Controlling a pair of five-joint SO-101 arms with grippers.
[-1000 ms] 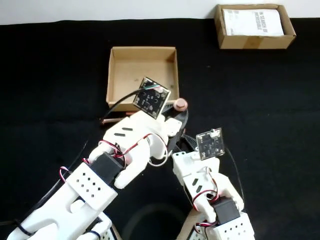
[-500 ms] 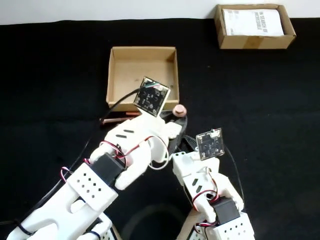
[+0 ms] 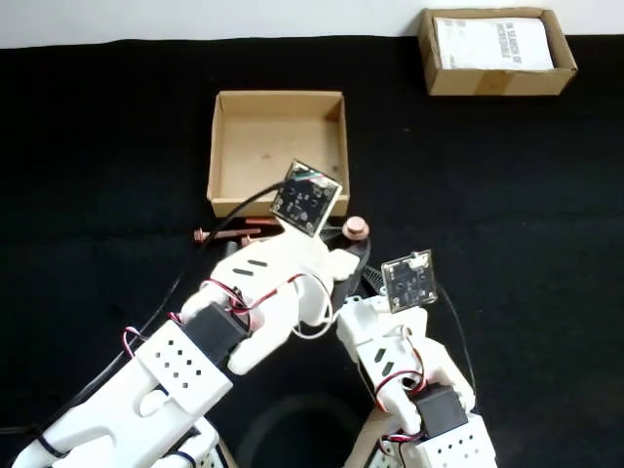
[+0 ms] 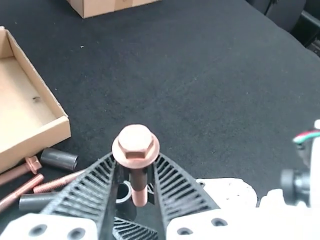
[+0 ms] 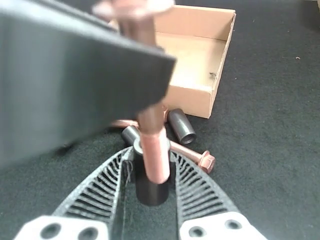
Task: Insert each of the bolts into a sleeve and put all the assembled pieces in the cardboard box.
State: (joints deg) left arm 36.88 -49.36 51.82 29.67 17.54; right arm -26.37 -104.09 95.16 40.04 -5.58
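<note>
- The right pincer [image 5: 150, 153] is the nearer one, at the near middle of the black counter [image 3: 507, 195]. It is closed on a dark sleeve [image 5: 150, 192], which stands upright between its ribbed fingers.
- Just beyond it, the left pincer [image 4: 135, 159] grips a copper bolt [image 4: 136, 146] by the shank, with the hexagonal head up and clear above the fingertips.
- The bolt hangs upright over the held sleeve. In the right wrist view its lower end overlaps the top of the sleeve, but I cannot tell whether the tip is inside the bore or only against it.
- To the left of the two pincers and a little farther off, loose bolts [image 4: 56, 182] lie flat on the counter. Two loose sleeves [image 4: 59, 159] lie among them, all just in front of the box's near wall.
- The cardboard box [image 3: 263, 136] sits open-topped beyond them, left of centre. The left arm's wrist camera overlaps its near right corner in the high view.
- At the far right edge of the counter, well apart from the rest, stands a second box [image 3: 492, 80] with a printed sheet [image 3: 492, 41] in it.
</note>
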